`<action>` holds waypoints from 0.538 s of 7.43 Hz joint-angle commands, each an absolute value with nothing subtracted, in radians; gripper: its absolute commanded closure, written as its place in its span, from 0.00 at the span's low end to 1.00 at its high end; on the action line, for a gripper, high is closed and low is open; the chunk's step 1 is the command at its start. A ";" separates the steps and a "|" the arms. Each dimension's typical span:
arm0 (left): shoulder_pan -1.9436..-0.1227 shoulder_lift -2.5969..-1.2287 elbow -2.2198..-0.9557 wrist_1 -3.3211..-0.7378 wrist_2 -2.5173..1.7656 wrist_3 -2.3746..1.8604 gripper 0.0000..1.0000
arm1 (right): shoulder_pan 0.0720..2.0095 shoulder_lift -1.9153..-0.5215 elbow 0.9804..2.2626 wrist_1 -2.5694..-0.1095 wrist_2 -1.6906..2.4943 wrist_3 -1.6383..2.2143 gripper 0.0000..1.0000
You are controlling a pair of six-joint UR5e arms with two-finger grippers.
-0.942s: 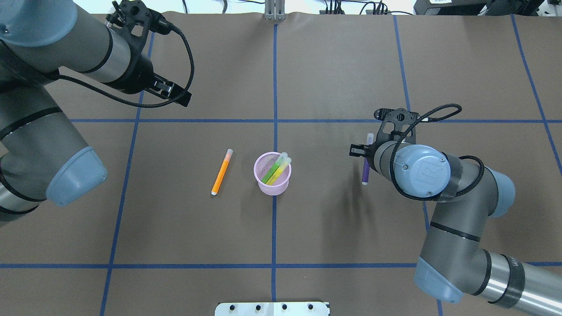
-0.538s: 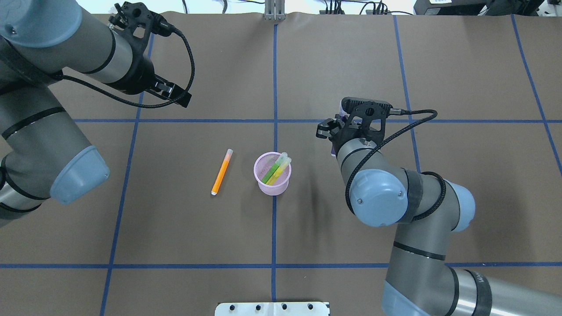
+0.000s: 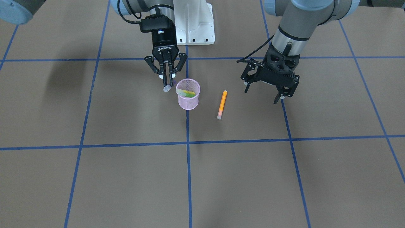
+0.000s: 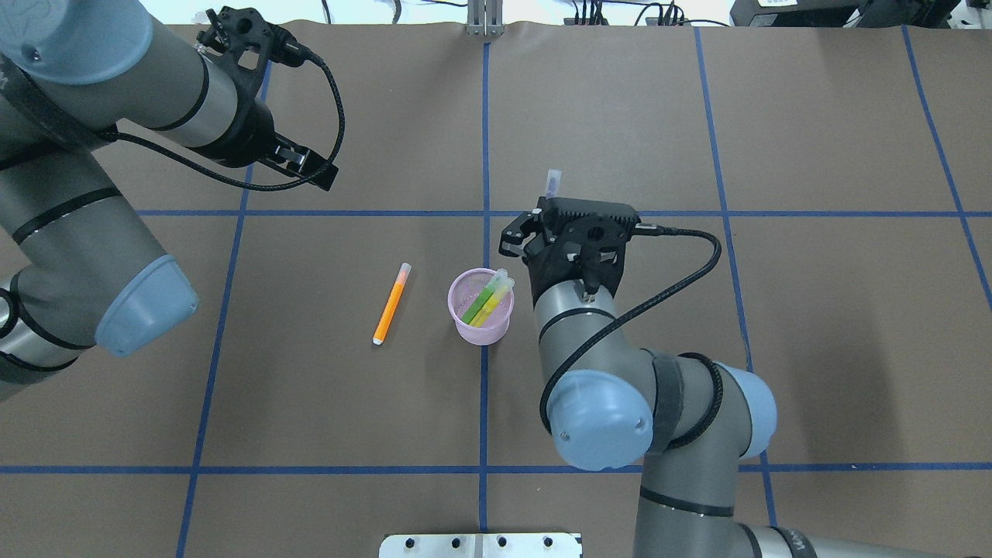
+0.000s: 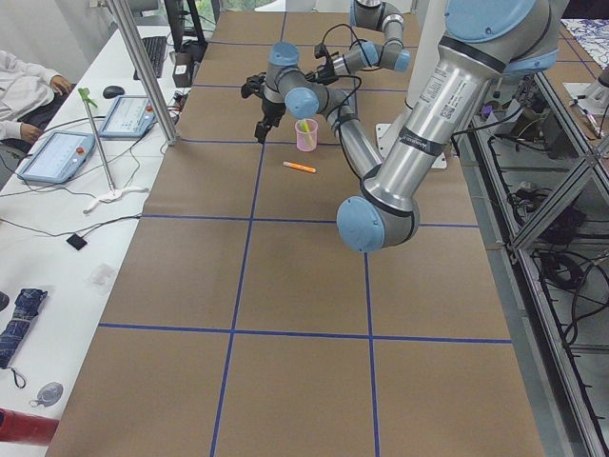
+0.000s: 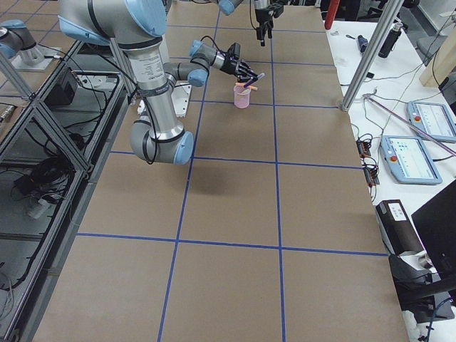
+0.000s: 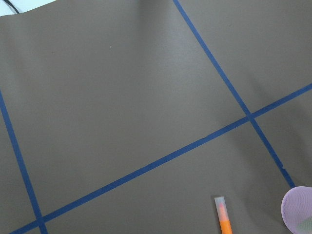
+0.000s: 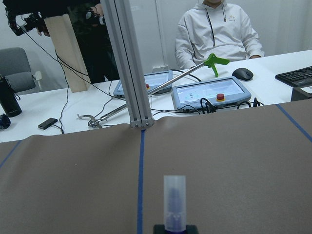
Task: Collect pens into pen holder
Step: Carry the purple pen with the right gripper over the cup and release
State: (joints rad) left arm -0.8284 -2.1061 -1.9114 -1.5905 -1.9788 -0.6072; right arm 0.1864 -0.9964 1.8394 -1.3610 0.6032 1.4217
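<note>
The slim purple pen with the pale translucent cap (image 3: pixel 166 88) is pinched in my right gripper (image 3: pixel 168 81), tilted with its cap end poking out past the fingers, just beside the rim of the little round pink wire-mesh pen holder (image 3: pixel 188 102) but not in it. The green pen (image 4: pixel 478 302) and yellow pen (image 4: pixel 493 303) lean inside the cup, and the orange pen (image 4: pixel 390 304) lies flat on the brown table with blue tape lines (image 4: pixel 697 116) nearby. My left gripper (image 3: pixel 262 95) hangs spread wide, holding nothing, well off to that side.
</note>
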 commanded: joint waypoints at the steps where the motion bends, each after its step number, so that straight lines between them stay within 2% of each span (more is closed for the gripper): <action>1: -0.828 -2.106 -1.910 -1.591 -1.979 -0.609 0.01 | 0.152 -0.942 1.746 -1.359 0.543 1.453 1.00; 2: -0.828 -2.106 -1.910 -1.591 -1.979 -0.609 0.01 | 0.152 -0.937 1.735 -1.361 0.545 1.453 1.00; 4: -0.828 -2.106 -1.908 -1.592 -1.979 -0.609 0.01 | 0.152 -0.934 1.732 -1.364 0.545 1.448 0.01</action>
State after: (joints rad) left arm -0.8284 -2.1061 -1.9093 -1.5911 -1.9788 -0.6089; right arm 0.1527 -0.9366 1.7381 -1.3611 0.5455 1.4512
